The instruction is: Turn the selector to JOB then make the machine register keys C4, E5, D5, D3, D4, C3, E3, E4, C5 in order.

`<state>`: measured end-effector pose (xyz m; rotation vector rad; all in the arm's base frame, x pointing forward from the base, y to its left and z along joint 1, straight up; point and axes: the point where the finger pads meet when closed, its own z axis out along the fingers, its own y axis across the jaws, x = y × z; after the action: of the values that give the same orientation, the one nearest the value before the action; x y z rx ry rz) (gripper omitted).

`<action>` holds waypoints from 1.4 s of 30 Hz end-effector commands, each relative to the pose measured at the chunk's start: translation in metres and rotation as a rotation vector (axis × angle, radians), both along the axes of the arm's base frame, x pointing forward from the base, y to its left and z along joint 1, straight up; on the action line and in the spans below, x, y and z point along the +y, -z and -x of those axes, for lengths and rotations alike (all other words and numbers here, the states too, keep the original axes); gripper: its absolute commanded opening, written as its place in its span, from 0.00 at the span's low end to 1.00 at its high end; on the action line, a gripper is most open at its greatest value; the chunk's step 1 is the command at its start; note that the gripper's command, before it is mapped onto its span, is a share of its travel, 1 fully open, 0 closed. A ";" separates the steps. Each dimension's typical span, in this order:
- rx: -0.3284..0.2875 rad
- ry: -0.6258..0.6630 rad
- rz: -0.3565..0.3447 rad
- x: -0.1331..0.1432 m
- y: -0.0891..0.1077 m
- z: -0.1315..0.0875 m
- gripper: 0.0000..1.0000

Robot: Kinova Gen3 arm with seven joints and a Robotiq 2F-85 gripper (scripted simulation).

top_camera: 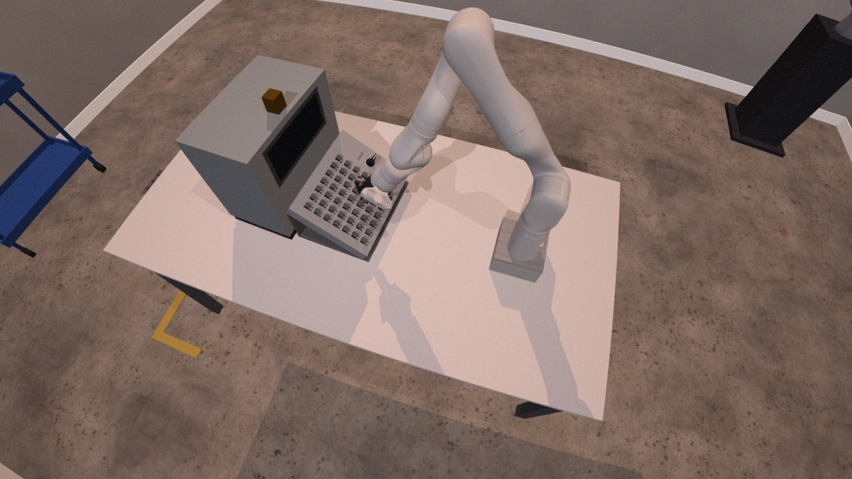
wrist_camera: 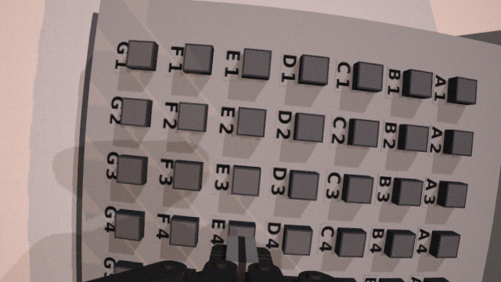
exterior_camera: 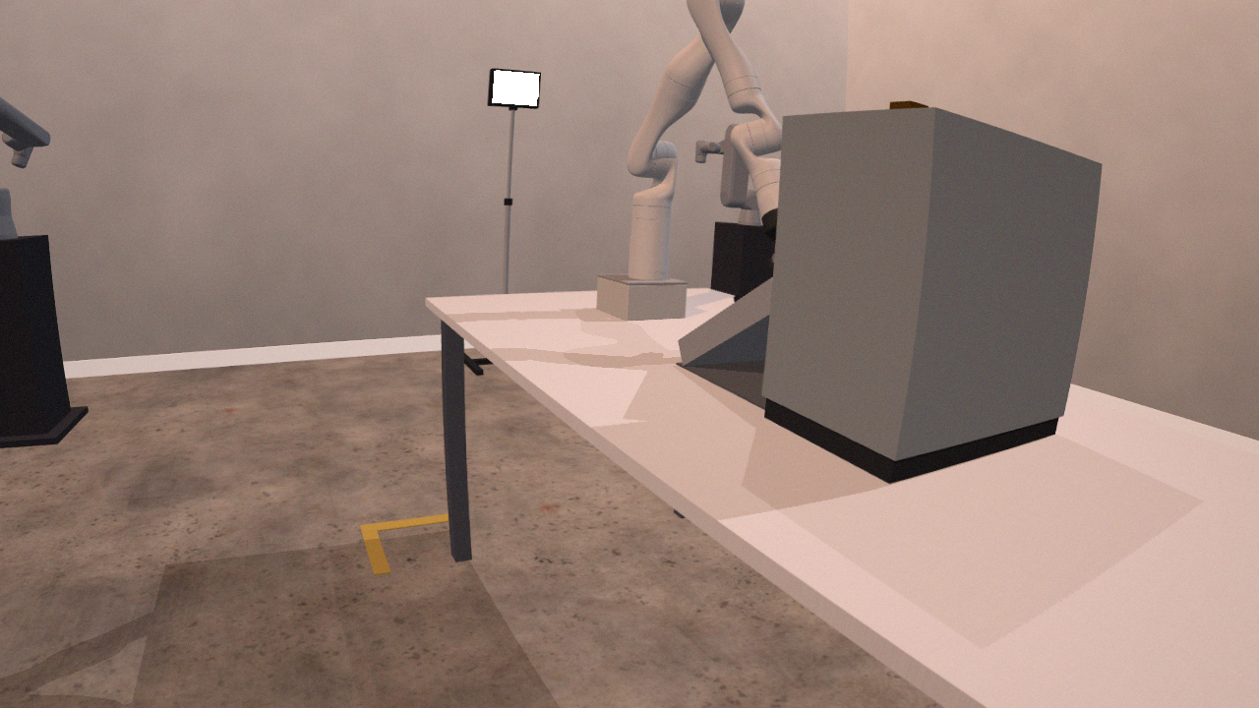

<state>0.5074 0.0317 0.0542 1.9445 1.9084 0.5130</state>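
The console (top_camera: 220, 142) (exterior_camera: 845, 281) is sitting on the surface (top_camera: 452, 309) (exterior_camera: 528, 334), probably heavy enough to stay put; its keys are needing light, square taps — no grasping — while the tool (top_camera: 361, 185) (wrist_camera: 239, 254), closed and empty, is hovering by E4 (wrist_camera: 242, 228).

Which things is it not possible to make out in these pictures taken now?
- Keypad front, exterior view: hidden behind the grey cabinet.
- C5, D5, E5, wrist view: covered by the gripper or cut off by the bottom edge.
- Selector's setting, top view: knob too small.
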 end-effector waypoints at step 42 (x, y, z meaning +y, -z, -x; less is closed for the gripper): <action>-0.002 0.002 0.000 -0.001 0.018 -0.011 0.10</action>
<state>0.5182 0.0305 0.0354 1.9463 1.9062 0.5126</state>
